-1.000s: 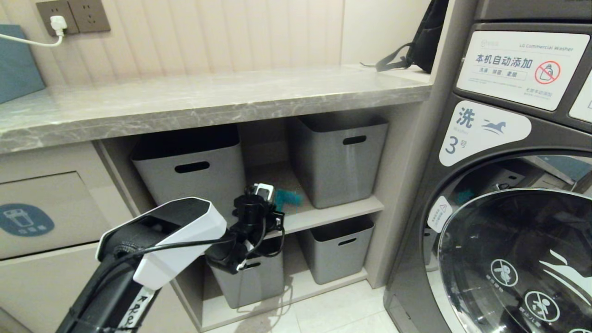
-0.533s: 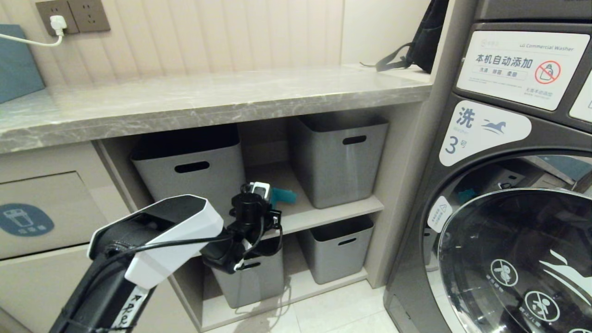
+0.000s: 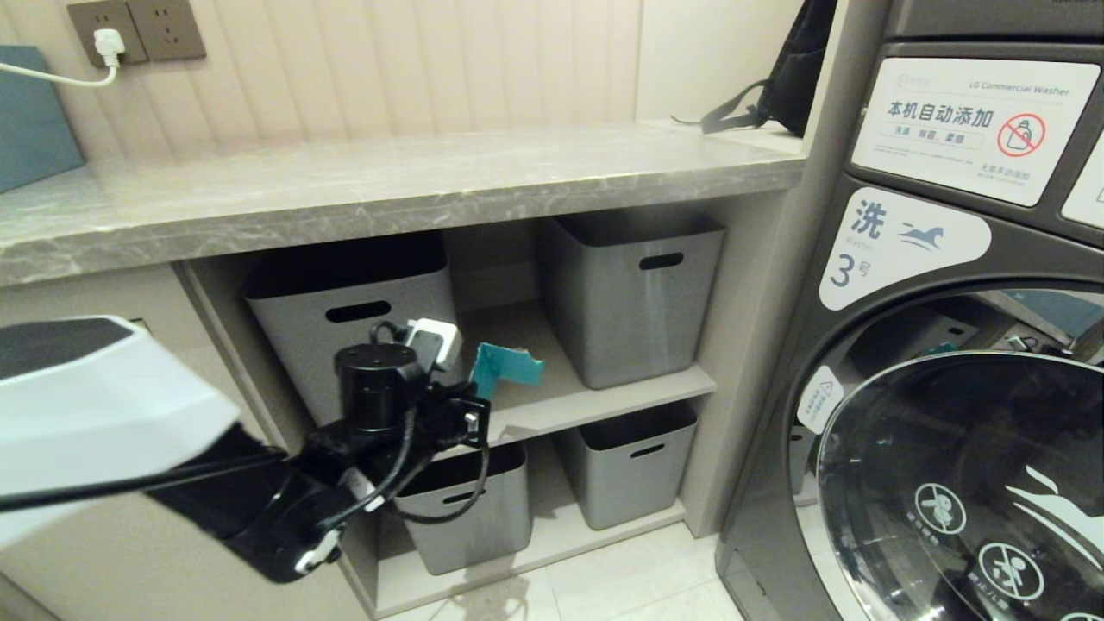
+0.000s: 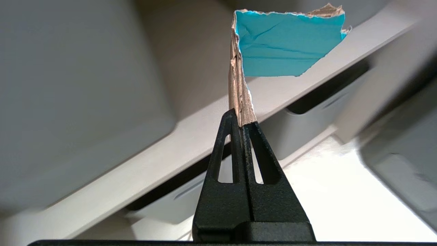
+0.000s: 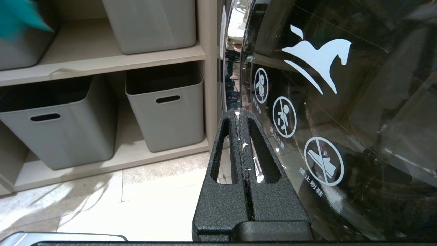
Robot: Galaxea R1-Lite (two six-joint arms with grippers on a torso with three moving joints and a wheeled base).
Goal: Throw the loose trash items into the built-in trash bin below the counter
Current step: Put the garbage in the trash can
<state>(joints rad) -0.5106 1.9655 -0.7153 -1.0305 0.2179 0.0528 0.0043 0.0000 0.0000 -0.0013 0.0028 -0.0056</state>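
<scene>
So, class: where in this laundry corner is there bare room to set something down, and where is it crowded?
Free: the counter between the blue-grey box and the black bag; the upper shelf between its two grey bins. Crowded: that gap's front, where the left gripper holds a teal scrap.

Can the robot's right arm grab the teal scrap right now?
Probably not. The right gripper hangs shut down by the washer door, and the teal scrap is already pinched in the left gripper by the shelf.

The left arm (image 3: 103, 414) wears a white angular shell over black links, trailing looped black cables (image 3: 431, 483); the fingers (image 4: 235, 164) are textured black wedges with slots.
</scene>
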